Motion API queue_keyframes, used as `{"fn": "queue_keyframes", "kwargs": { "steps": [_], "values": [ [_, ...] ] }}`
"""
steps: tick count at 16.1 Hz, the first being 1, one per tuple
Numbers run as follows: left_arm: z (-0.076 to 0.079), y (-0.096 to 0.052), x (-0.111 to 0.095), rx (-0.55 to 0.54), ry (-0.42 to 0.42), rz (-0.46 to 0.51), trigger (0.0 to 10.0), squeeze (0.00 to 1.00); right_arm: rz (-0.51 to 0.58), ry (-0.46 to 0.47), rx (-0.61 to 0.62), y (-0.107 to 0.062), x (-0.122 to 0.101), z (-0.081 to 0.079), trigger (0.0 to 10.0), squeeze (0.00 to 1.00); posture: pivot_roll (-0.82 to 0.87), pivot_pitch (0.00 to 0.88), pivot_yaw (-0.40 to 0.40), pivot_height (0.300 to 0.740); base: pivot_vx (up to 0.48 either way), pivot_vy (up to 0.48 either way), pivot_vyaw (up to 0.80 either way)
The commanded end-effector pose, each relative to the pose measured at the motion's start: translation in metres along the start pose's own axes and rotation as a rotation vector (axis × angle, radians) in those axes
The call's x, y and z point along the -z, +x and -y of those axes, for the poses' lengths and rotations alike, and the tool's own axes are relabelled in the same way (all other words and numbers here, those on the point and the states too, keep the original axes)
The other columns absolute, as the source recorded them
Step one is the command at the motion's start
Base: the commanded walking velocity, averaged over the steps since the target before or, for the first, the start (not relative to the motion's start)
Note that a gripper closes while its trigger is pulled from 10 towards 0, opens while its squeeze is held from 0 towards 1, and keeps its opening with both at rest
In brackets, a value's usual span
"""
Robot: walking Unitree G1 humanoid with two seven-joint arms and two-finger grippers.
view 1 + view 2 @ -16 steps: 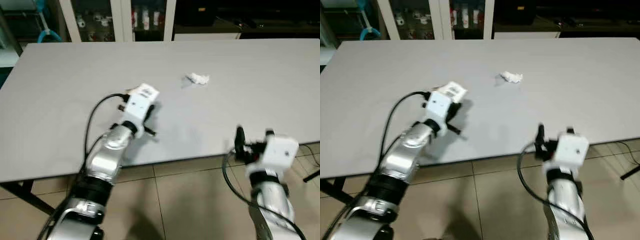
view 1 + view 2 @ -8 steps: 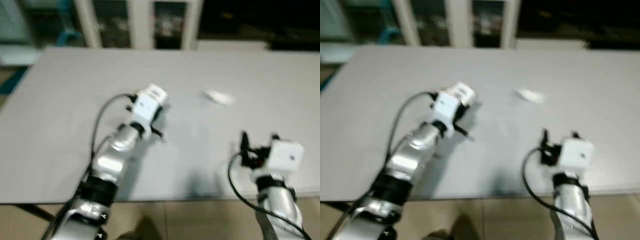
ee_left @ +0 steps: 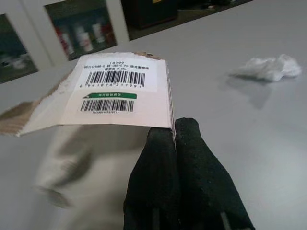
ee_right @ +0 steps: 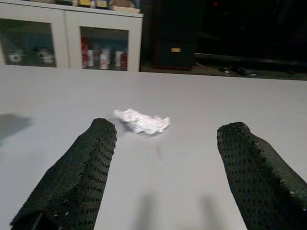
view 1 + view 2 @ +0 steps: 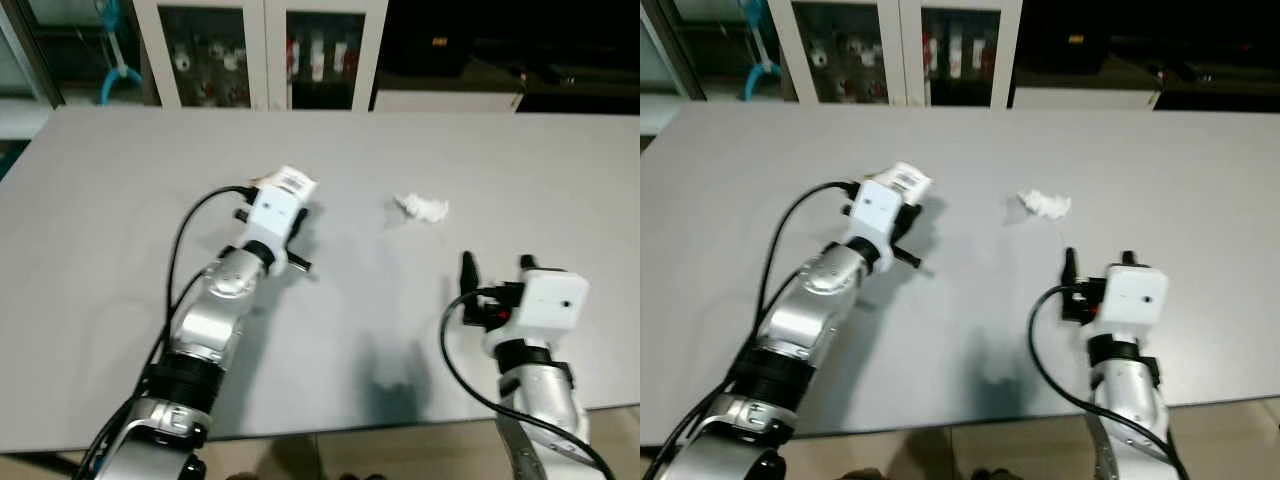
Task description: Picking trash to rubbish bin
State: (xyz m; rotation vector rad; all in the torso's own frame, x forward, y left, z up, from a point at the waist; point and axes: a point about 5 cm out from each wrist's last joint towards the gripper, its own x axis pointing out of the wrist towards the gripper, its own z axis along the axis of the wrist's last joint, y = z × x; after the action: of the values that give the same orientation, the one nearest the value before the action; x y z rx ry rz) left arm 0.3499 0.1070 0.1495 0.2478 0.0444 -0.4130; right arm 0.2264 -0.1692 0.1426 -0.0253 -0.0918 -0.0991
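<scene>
A flat white carton piece with barcodes (image 3: 112, 93) is pinched at its edge by my left gripper (image 3: 173, 132), which is shut on it above the grey table (image 5: 120, 250); the carton (image 5: 290, 182) pokes out past the left wrist. A crumpled white tissue (image 5: 422, 208) lies on the table to the right of it. My right gripper (image 4: 165, 143) is open over the table's near part, its two fingers pointing toward the tissue (image 4: 142, 121), which lies a short way ahead of them.
Glass-door cabinets (image 5: 260, 55) with small bottles stand behind the table's far edge. A dark unit (image 5: 1110, 50) sits at the back right. Tiled floor (image 5: 1020, 455) runs along the near edge.
The camera has moved forward, so the table now reaches under both arms. My right gripper stands over the tabletop rather than beyond its edge. The left gripper keeps hold of the carton.
</scene>
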Motion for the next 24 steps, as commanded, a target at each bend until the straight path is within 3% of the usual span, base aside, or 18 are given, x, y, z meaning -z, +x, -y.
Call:
{"fn": "queue_keyframes", "kwargs": {
  "steps": [1, 5, 6, 7, 9, 14, 19, 24],
  "values": [
    [0.000, 0.000, -0.003, 0.001, 0.004, 0.004, 1.1, 0.00, -0.010, -0.002, 0.010, 0.002, 0.000, 0.003, 10.0, 0.00, 0.19, 0.089, -0.041, 0.740, 0.000, 0.000, 0.00],
    [-0.003, -0.005, -0.002, 0.000, 0.012, -0.003, 2.6, 0.00, -0.014, 0.010, 0.035, 0.010, 0.001, 0.009, 10.0, 0.00, 0.22, 0.109, -0.030, 0.740, 0.000, 0.000, 0.00],
    [-0.005, -0.006, -0.002, 0.000, 0.013, -0.003, 2.3, 0.00, -0.019, 0.013, 0.044, 0.012, 0.003, 0.011, 10.0, 0.00, 0.23, 0.117, -0.028, 0.740, 0.000, 0.000, 0.00],
    [-0.008, -0.010, -0.003, -0.002, 0.017, -0.003, 0.9, 0.00, -0.041, 0.021, 0.061, 0.015, 0.008, 0.015, 10.0, 0.00, 0.25, 0.133, -0.026, 0.740, 0.000, 0.000, 0.00],
    [-0.014, -0.017, -0.003, -0.010, 0.027, -0.011, 0.2, 0.00, -0.069, 0.034, 0.076, 0.022, 0.013, 0.020, 10.0, 0.00, 0.28, 0.159, -0.017, 0.740, 0.000, 0.000, 0.00],
    [-0.031, -0.042, -0.004, -0.036, 0.077, -0.043, 0.0, 0.00, -0.107, 0.055, 0.056, 0.044, 0.025, 0.032, 10.0, 0.00, 0.37, 0.239, 0.006, 0.740, 0.000, 0.000, 0.00],
    [-0.052, -0.075, -0.005, -0.112, 0.113, -0.101, 0.0, 0.00, -0.078, -0.059, -0.083, 0.089, 0.023, 0.032, 10.0, 0.00, 0.51, 0.315, 0.012, 0.740, 0.000, 0.000, 0.00],
    [-0.059, -0.089, -0.007, -0.145, 0.121, -0.124, 0.0, 0.00, 0.022, -0.198, -0.156, 0.118, 0.002, 0.028, 10.0, 0.00, 0.56, 0.332, 0.012, 0.740, 0.000, 0.000, 0.00]
  ]
}}
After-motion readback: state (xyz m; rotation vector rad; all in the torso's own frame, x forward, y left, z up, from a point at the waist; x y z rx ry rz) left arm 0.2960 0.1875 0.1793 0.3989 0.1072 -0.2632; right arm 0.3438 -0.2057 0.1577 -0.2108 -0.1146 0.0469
